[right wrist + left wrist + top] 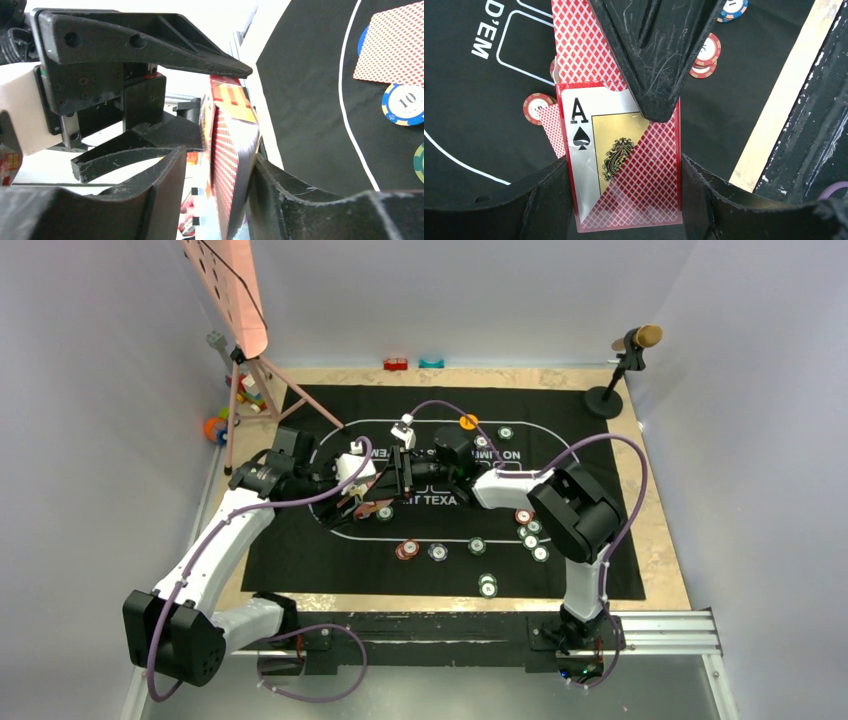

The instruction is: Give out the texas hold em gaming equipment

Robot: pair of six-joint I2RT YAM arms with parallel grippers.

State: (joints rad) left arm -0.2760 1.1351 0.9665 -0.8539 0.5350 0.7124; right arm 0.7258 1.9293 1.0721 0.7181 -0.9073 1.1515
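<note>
Two arms meet nose to nose over the left part of the black printed mat (pixel 600 540) in the top view. The left gripper (pixel 374 490) and right gripper (pixel 402 480) are practically touching, so neither is really nearer the goods. I can't pick out what's between them from up there, it's too buried.

The left wrist view sorts it out. A pack of pinkish-red-backed playing cards (pixel 624 165), ace of spades showing on its face, is held clear of the mat as far as I can tell. Its long axis runs straight out from the left gripper's palm. Both left fingers (pixel 539 200) press on the pack's long edges, so I'd call that clenched on the pack. One scratched black finger (pixel 649 60) of the right gripper comes in from the far end and lies over the pack's face, tip pointing back at the camera.

The right wrist view has the pack (pixel 227 170) edge-on between the right gripper's own fingers (pixel 280 200). It leans on one of them, with daylight showing on the other side, so the jaws are slack around it, not clamping. My guess is the left arm owns the pack, and the right one needs to back out along that same long axis, away from the left.
</note>
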